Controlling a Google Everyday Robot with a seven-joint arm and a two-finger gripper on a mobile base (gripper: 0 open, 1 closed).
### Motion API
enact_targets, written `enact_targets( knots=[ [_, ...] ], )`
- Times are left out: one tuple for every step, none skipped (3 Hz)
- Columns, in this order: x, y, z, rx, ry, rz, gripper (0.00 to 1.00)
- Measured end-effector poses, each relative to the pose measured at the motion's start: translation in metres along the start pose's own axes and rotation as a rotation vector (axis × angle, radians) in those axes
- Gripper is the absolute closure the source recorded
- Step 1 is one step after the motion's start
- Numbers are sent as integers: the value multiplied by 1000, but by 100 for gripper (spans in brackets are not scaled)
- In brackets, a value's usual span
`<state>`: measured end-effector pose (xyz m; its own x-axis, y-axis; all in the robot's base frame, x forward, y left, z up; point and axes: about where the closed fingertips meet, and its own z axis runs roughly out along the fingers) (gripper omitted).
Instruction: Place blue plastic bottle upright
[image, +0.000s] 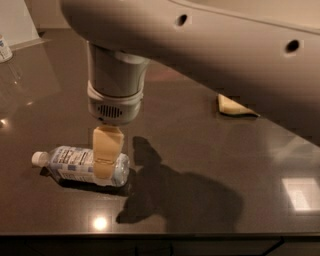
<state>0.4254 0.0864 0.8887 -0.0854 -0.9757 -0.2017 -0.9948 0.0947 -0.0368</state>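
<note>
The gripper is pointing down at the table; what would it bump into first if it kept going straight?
Most likely the blue plastic bottle lying on its side on the table: the gripper hangs over its bottom end. Depth is unclear, so it may already touch.

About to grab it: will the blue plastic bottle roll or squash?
Likely to roll: the blue plastic bottle lies on its side, round, on the glossy table. Its thin clear wall may dent under a squeeze. The hand is over its base end, so it may tilt when lifted.

glossy table (210, 145), matt pincer (105, 169) over plastic bottle (70, 161)
</note>
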Motion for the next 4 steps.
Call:
enact_targets(
  knots=[
    [-27,6,14,4,32,-16,0],
    [-47,8,30,3,58,-35,0],
    [-61,9,45,-10,79,-46,0],
    [-66,9,59,-20,97,-47,0]
  ],
)
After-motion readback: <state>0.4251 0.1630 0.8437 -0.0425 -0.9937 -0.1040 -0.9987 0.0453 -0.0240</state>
